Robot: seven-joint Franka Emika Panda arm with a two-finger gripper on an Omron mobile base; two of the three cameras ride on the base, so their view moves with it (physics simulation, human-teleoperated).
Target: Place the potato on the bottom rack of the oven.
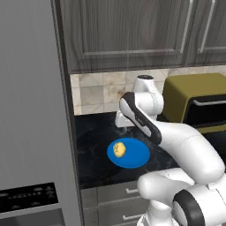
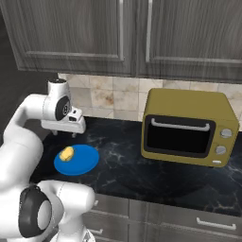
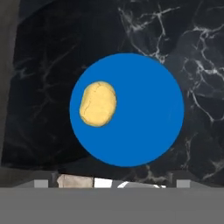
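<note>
**Potato waits on the plate, hand poised above**

The small, lumpy yellow-tan potato (image 3: 98,104) sits on the round blue plate (image 3: 144,113), off toward one edge of it rather than in the middle. The plate rests flat on the black marbled table (image 2: 142,163), and nothing is touching the potato.

Up above hangs the robot's white two-finger hand (image 2: 63,126), pointing down at the plate from well clear of it. It holds nothing. The fingertips barely show at the bottom of the hand view, so how far apart the fingers stand I cannot tell.

This looks like the opening step: the reach for the pick, with nothing grasped and the oven trip not yet begun. The next move calls for shifting across so the potato lies between the fingers, then a straight drop and a gentle close on a small, rounded thing that could roll.

Off to the side stands the olive countertop toaster oven (image 2: 189,126), grey wooden cabinets (image 2: 132,35) overhead, and a tall steel panel with a black control strip (image 1: 28,197) at the table's end.
</note>
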